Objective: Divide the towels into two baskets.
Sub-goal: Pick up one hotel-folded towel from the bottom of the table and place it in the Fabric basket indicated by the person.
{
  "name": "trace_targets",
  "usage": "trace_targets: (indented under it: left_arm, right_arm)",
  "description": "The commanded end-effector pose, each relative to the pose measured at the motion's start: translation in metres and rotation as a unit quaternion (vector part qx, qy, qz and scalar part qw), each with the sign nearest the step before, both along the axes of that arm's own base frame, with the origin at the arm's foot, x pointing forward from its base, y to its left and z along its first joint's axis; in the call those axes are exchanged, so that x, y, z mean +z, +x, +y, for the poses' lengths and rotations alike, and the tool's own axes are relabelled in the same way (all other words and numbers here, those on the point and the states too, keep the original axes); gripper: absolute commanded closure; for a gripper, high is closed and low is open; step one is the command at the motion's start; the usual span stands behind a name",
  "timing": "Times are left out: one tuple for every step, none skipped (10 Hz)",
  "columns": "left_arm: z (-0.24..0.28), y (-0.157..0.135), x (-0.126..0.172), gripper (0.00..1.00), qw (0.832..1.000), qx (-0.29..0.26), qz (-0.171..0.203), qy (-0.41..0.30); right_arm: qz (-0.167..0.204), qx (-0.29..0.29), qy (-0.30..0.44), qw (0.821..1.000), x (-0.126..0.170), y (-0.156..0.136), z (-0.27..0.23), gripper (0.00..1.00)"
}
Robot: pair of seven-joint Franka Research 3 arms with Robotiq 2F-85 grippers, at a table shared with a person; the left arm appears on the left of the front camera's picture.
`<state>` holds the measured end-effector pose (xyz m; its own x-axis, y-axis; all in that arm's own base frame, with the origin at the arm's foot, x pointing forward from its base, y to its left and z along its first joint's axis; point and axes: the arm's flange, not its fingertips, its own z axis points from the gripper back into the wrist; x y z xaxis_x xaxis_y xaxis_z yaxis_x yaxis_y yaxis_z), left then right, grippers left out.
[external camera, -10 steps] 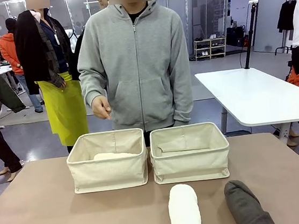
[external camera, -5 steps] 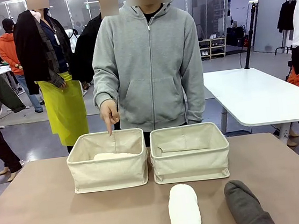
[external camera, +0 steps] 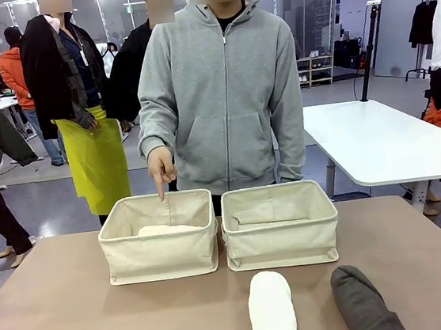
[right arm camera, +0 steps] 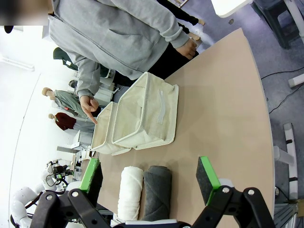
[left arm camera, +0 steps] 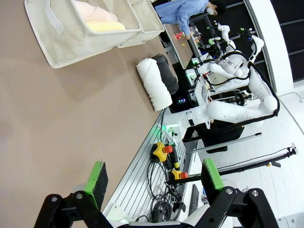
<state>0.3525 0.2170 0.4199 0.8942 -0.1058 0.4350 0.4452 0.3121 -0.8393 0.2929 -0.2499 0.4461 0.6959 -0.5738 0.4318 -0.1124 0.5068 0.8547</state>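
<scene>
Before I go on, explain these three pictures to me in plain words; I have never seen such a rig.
Two robot arms share a table with a person. The wide picture looks from between the arms across the table. The other two come from cameras on each arm's wrist, looking along its pincer: the left pincer and the right pincer, both open, green-padded, holding nothing. On the table stand two canvas baskets, the left basket and the right basket. A pale towel lies in the left one. Nearer the robot lie a white towel and a dark grey towel, both rolled. The person's hand points down at the left basket.
</scene>
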Motion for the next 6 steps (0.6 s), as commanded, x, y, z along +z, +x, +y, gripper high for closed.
trace_targets:
  left_arm:
    - [0.002, -0.005, 0.001, 0.00, 1.000, -0.005, 0.003, 0.001]
    - [0.002, -0.005, 0.001, 0.00, 1.000, -0.005, 0.003, 0.001]
    - [0.002, -0.005, 0.001, 0.00, 1.000, -0.005, 0.003, 0.001]
    - [0.002, -0.005, 0.001, 0.00, 1.000, -0.005, 0.003, 0.001]
    - [0.002, -0.005, 0.001, 0.00, 1.000, -0.005, 0.003, 0.001]
    - [0.002, -0.005, 0.001, 0.00, 1.000, -0.005, 0.003, 0.001]
  right_arm:
    - [-0.005, 0.000, 0.003, 1.000, 0.001, -0.001, 0.001, 0.00]
    - [-0.005, 0.000, 0.003, 1.000, 0.001, -0.001, 0.001, 0.00]
    - [-0.005, 0.000, 0.003, 1.000, 0.001, -0.001, 0.001, 0.00]
    - [0.000, 0.000, 0.000, 1.000, 0.000, 0.000, 0.000, 0.00]
    - [0.020, 0.069, -0.059, 0.996, 0.002, 0.012, 0.026, 0.00]
    - [0.048, 0.127, -0.094, 0.986, -0.002, 0.027, 0.057, 0.00]
